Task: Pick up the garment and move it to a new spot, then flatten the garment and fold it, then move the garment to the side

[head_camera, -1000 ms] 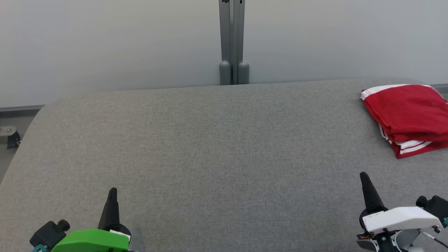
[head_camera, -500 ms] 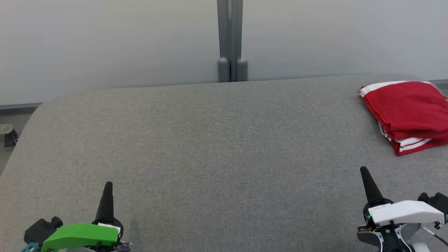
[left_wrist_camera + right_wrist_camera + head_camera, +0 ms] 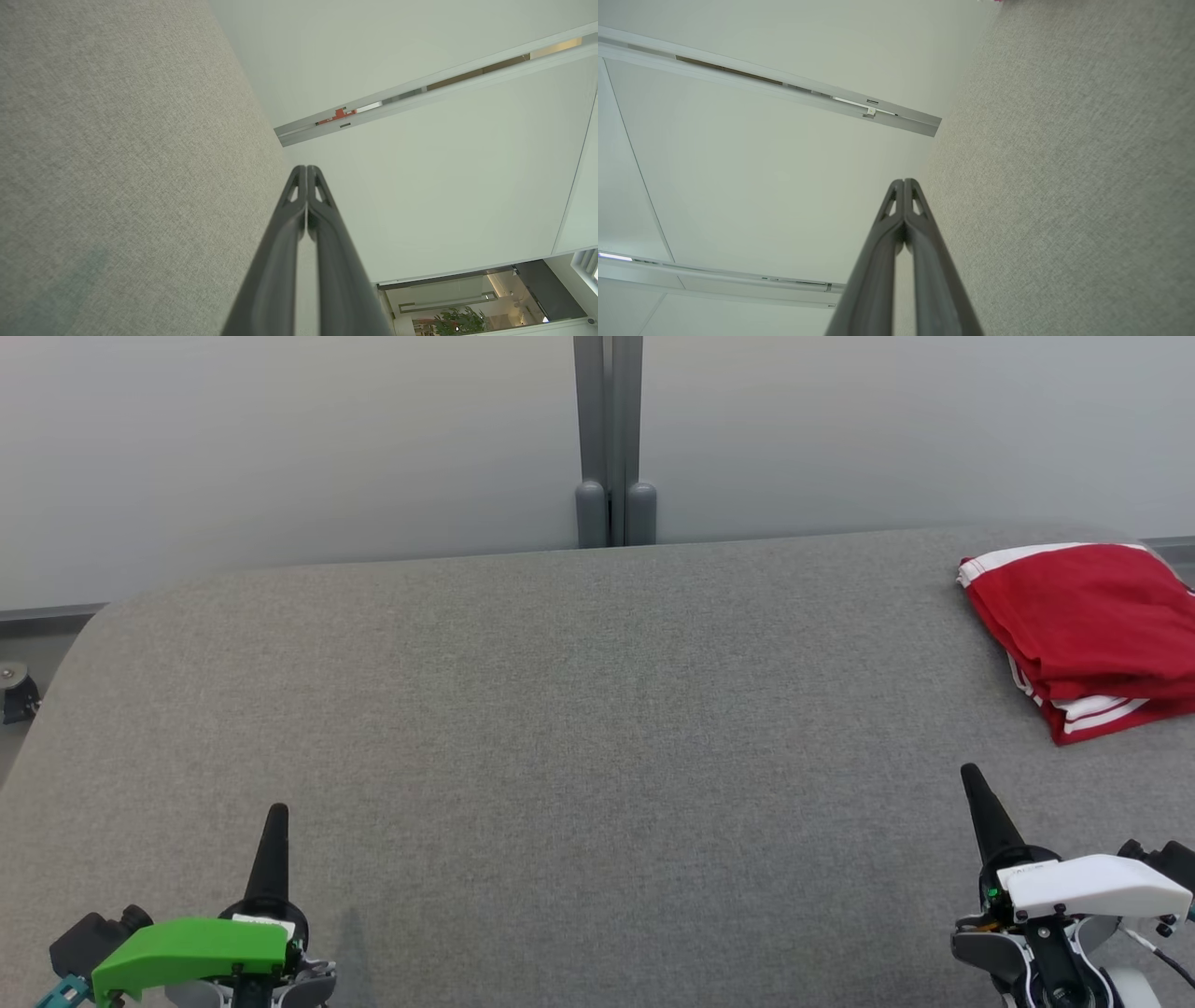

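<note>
Camera shifted; folded red garment [image 3: 1083,625] far right on grey table [image 3: 560,709]; left claw [image 3: 277,817], right claw [image 3: 971,779] pressed together, empty.

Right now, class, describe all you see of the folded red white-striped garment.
The folded red white-striped garment is soft cloth in several layers, white bands at its far edge and near corner. It lies at the far right of the grey fabric-covered table, cut off by the picture's edge, nothing else touching it.
</note>
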You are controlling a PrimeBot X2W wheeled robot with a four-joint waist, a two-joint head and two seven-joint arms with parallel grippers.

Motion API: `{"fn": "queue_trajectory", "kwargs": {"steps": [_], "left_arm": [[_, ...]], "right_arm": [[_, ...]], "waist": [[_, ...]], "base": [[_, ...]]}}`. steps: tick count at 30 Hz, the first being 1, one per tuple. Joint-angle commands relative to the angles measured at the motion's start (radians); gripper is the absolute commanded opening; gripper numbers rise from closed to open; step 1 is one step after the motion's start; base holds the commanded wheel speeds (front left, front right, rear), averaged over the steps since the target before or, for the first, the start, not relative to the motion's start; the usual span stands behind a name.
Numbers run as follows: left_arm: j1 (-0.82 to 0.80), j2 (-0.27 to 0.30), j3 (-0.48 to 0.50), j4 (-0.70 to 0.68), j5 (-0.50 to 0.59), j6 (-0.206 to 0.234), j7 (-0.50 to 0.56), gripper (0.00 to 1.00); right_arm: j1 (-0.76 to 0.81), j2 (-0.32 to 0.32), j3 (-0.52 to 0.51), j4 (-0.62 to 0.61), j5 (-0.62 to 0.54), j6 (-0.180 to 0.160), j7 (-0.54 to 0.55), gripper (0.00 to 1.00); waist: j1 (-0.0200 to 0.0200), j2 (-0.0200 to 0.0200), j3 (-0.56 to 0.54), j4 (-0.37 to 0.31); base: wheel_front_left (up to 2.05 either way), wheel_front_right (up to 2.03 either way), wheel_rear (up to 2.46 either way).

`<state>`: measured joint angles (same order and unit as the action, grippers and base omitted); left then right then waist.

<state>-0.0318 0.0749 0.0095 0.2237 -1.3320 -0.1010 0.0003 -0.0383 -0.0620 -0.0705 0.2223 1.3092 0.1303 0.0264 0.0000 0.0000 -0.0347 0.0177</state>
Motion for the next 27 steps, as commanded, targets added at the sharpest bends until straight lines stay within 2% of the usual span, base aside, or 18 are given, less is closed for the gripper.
{"fn": "queue_trajectory", "kwargs": {"steps": [1, 27], "left_arm": [[-0.025, 0.006, 0.009, -0.004, -0.026, -0.007, 0.007, 0.0], [-0.068, 0.002, 0.056, 0.014, -0.228, -0.024, 0.067, 0.0]], "right_arm": [[-0.021, -0.001, -0.005, -0.002, 0.025, 0.001, 0.008, 0.0], [-0.059, 0.005, -0.03, 0.016, 0.228, 0.001, 0.064, 0.0]], "waist": [[0.0, 0.0, 0.001, -0.001], [0.0, 0.0, 0.026, -0.012]], "base": [[0.0, 0.0, 0.0], [0.0, 0.0, 0.0]]}}
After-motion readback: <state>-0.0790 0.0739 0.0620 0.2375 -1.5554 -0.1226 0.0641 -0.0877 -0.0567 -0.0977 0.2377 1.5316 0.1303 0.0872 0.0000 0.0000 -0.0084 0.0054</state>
